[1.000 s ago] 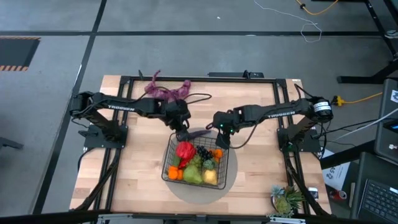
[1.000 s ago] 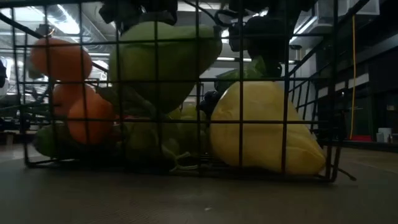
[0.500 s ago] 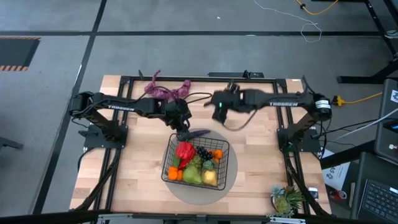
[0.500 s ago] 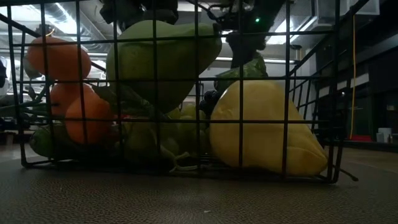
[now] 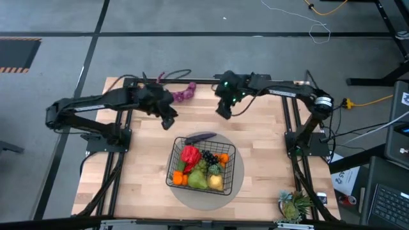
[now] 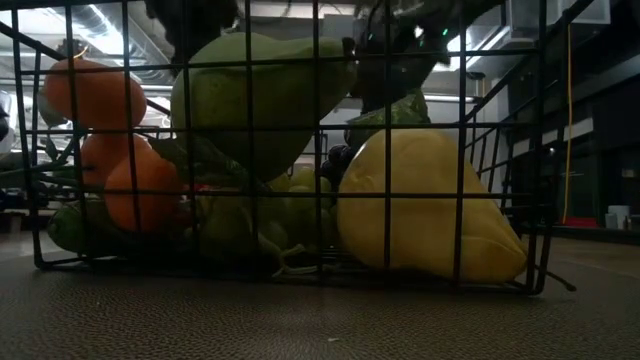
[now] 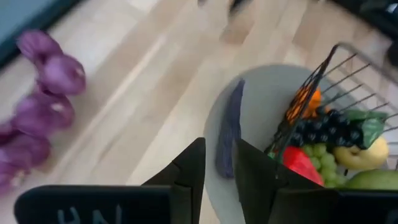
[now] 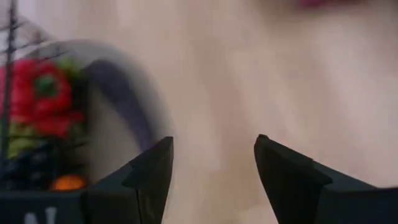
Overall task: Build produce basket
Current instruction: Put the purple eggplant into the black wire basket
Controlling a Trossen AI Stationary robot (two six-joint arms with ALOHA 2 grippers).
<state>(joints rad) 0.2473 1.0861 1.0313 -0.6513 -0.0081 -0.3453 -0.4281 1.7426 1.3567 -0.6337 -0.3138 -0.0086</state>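
The black wire basket [image 5: 225, 167] stands on a round grey mat [image 5: 238, 186], filled with a red pepper [image 5: 190, 154], dark grapes [image 5: 208, 156], oranges [image 6: 100, 95], a green pear [image 6: 260, 100] and a yellow lemon [image 6: 420, 200]. A long dark purple piece [image 5: 201, 137] lies on the mat against the basket's far side. The purple string [image 5: 182, 94] lies near the far edge. My left gripper [image 5: 168, 119] hovers left of and beyond the basket, narrowly open and empty. My right gripper [image 5: 223, 110] hovers beyond the basket, half open and empty.
A spiky potted plant [image 5: 294, 204] stands at the table's near right corner. Bare wood lies left and right of the mat and between the mat and the far edge. In the left wrist view the purple piece [image 7: 229, 134] lies just ahead of the fingers.
My left gripper has drawn back from the basket's far rim toward the table's left and far edge, leaving the dark purple piece lying on the mat. My right gripper has pulled out from over the basket, risen and swung toward the far edge.
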